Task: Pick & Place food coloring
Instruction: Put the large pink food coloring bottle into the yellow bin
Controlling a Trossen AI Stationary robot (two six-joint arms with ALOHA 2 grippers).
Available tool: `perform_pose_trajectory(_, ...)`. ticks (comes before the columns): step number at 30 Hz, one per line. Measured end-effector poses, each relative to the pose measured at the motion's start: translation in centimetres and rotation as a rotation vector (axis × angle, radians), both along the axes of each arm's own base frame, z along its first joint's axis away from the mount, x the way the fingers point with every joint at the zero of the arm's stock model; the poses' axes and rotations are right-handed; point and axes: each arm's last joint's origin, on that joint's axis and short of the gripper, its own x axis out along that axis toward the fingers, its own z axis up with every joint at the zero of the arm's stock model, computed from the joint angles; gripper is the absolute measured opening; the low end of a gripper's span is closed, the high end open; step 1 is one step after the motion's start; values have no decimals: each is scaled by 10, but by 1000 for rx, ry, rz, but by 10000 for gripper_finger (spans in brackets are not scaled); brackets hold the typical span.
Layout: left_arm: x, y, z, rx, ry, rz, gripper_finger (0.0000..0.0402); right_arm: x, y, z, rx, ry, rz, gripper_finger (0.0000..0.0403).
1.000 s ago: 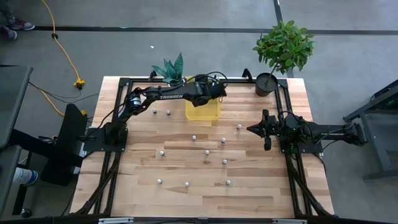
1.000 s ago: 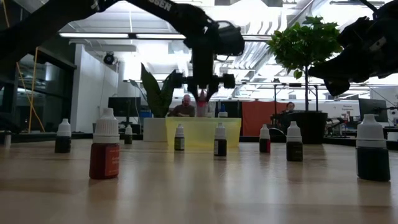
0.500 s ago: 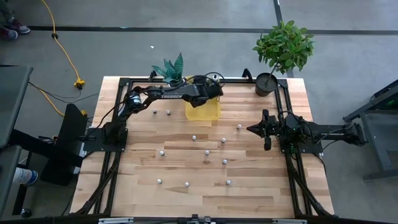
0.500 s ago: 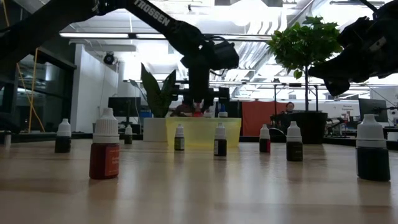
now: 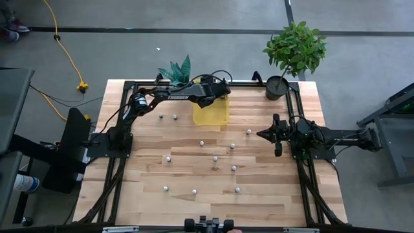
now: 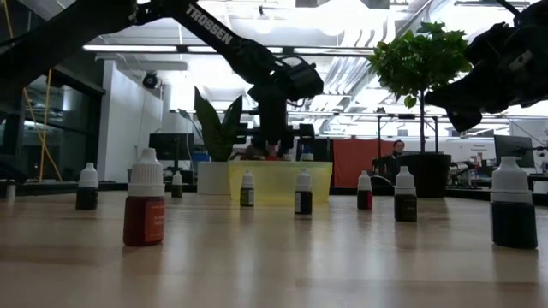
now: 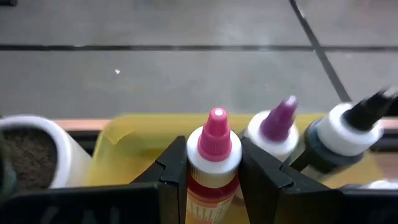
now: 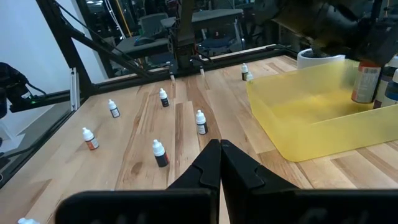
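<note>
High view: left gripper (image 5: 217,96) reaches out over the far edge of the yellow tray (image 5: 211,115), right gripper (image 5: 270,134) parked well to the tray's side, loose food coloring bottles (image 5: 215,158) scattered on the table nearer than the tray. Left wrist view: fingers (image 7: 264,177) clamp a pink-capped bottle (image 7: 213,163) upright inside the tray beside a purple-tipped bottle (image 7: 275,127); placing step, next likely to let go and lift clear. Right wrist view: its fingers pressed together, empty.

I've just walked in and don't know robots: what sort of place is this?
Probably a robotics lab or workshop. Two dark robot arms are mounted at a wooden table scattered with small bottles, and behind it are desks with monitors, seated people and bare ceiling ducts.
</note>
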Motion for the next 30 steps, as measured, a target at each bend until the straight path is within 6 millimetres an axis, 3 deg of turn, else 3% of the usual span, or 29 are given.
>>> perform_pose_trajectory(25,-7,19,0,-32,-28,13,91,0,0,0,0,0,0,0)
perform_pose_trajectory(30,-7,21,0,-57,-37,-8,117,0,0,0,0,0,0,0)
